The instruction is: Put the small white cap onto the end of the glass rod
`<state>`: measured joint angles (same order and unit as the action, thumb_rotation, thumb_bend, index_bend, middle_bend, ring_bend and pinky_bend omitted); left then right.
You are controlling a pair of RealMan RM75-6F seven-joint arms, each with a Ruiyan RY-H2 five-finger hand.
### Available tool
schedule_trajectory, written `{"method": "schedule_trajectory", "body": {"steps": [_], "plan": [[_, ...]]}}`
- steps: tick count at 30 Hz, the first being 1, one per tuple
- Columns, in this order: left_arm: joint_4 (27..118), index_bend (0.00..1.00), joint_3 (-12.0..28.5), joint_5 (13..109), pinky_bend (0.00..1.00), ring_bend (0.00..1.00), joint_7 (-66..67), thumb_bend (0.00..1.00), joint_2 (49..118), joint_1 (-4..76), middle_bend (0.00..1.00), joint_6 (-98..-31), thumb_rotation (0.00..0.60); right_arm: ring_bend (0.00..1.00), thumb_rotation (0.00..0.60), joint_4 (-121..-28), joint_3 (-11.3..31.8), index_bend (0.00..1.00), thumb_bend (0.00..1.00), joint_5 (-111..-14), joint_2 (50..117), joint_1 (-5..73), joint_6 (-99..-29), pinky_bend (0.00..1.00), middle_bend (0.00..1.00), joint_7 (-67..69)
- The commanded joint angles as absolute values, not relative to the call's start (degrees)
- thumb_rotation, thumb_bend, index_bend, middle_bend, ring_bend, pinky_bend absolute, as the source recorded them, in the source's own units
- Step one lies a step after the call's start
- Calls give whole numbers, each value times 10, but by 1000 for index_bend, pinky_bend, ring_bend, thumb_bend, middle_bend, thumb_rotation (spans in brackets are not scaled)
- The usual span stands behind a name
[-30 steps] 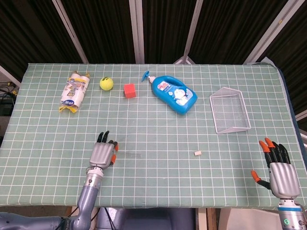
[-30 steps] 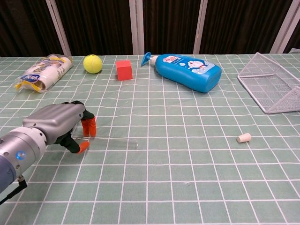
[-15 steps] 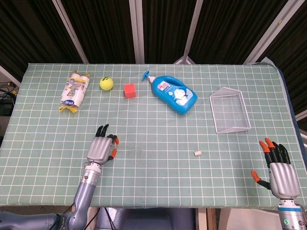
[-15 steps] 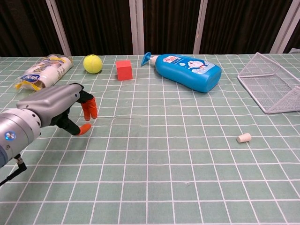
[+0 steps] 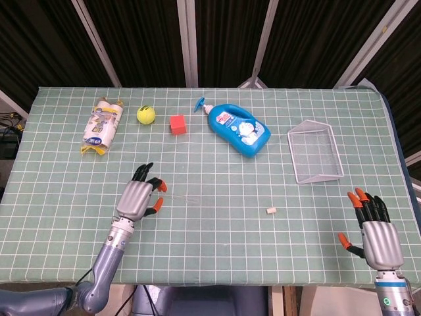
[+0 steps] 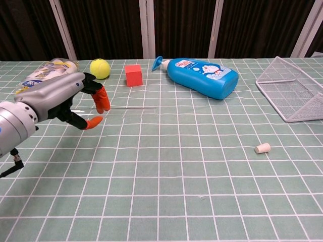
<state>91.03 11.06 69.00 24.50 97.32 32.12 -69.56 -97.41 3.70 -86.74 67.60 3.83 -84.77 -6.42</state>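
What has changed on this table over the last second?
The left hand has lifted the glass rod off the tablecloth, holding it by one end, level. The right hand shifted slightly left, fingers apart. The small white cap, bottle, basket, cube and ball stayed put.

— What sort of place is this?
— A robot test lab: a surface [image 5: 217, 191] under a green grid cloth, aluminium frame posts [image 5: 187, 43] against dark curtains.
— Anything else?
— Assorted props: ball [image 5: 146, 115], red cube [image 5: 177, 124], bottle [image 5: 240, 130], wire basket [image 5: 316, 153].
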Motion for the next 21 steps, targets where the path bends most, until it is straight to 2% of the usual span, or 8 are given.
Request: {"method": "schedule_trajectory", "body": {"steps": [1,6,13,17,21], "plan": [[919,512,119,705,0,35,217,635,953,324,444,-689,600,0,600,-982,44,14,294,-858,679,57,-821,0,5,-82],[942,512,132,713,0,35,190,634,921,326,444,-686,600,34,600,-993,59,119,294,-843,691,99,-765,4,72,-118],[967,512,145,715,0,35,168,634,883,327,444,-684,600,101,600,-984,82,299,294,-824,725,160,-701,65,140,-175],[977,511,149,717,0,35,156,634,860,329,444,-681,600,114,600,-945,88,362,294,-803,765,210,-638,77,164,-218],[976,510,146,718,0,35,146,634,852,329,444,-677,600,115,600,-913,85,383,294,-788,798,230,-618,77,174,-236]]}}
